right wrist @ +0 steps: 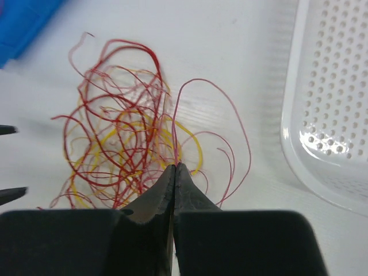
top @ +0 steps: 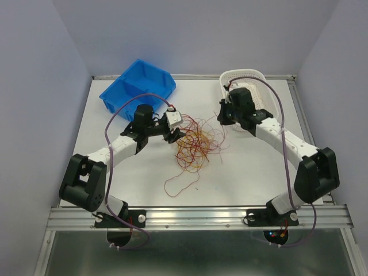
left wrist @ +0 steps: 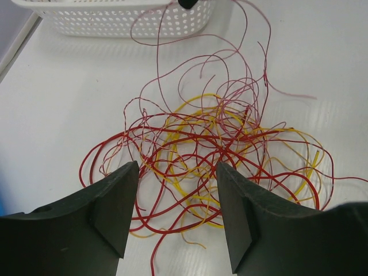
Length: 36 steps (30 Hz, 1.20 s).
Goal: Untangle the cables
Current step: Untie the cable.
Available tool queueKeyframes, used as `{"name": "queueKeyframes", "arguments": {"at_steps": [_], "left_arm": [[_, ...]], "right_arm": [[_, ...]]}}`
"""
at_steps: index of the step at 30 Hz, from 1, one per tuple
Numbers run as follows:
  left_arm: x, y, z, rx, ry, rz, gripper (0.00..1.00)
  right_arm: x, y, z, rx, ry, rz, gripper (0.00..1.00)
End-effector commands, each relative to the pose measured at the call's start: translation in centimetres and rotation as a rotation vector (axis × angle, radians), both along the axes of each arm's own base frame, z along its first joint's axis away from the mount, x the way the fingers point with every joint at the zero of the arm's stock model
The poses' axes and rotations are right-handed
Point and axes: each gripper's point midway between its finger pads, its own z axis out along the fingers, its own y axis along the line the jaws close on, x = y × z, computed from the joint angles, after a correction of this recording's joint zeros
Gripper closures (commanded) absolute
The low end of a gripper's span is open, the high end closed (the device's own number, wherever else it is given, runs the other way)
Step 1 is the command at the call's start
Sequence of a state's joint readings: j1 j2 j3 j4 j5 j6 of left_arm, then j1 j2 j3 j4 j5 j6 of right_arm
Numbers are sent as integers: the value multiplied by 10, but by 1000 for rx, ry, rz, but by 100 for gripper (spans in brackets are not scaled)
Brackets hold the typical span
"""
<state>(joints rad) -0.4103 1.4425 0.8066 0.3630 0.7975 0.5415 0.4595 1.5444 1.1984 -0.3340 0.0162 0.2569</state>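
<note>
Red-and-yellow cables (top: 195,144) sprawl between bin (top: 138,86) and basket (top: 260,75); left gripper (left wrist: 177,172) spread at their edge; right gripper (right wrist: 174,168) pinches one strand.

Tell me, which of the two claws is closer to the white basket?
Right. The right gripper, shut on a strand of the cables, sits just beside the white basket. The left gripper hangs open across the tangle, farther away.
</note>
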Motion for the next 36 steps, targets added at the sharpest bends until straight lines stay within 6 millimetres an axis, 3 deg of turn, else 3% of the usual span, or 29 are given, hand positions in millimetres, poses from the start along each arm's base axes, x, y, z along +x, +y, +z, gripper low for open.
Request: {"name": "queueKeyframes", "arguments": {"at_steps": [1,4,10,15,19,20,24,25,26,28,36], "left_arm": [[5,-4,26,-34,-61,-15,33],[4,-3,34,-49,-73,-5,34],[5,2,52,-87,-118,46,34],[9,17,99,-198,-162,106,31],[8,34,148,-279,-219,56,25],[9,33,165,-282,-272,44,24],[21,22,191,-300,-316,-15,23],[21,17,206,-317,-322,-48,23],[20,9,197,-311,-286,-119,25],[10,0,202,-313,-285,-226,25],[18,-36,188,-313,-247,-297,32]], "right_arm": [[0,23,121,184,-258,105,99],[-18,36,190,300,-397,214,100],[-51,47,266,417,-542,357,99],[-64,49,318,495,-695,409,99],[-63,55,329,519,-705,440,100],[-65,61,325,528,-688,471,99],[-68,68,320,542,-663,517,99],[-68,68,320,542,-662,520,99],[-68,68,320,542,-662,519,99],[-69,67,320,542,-663,517,99],[-79,70,321,557,-654,559,99]]}}
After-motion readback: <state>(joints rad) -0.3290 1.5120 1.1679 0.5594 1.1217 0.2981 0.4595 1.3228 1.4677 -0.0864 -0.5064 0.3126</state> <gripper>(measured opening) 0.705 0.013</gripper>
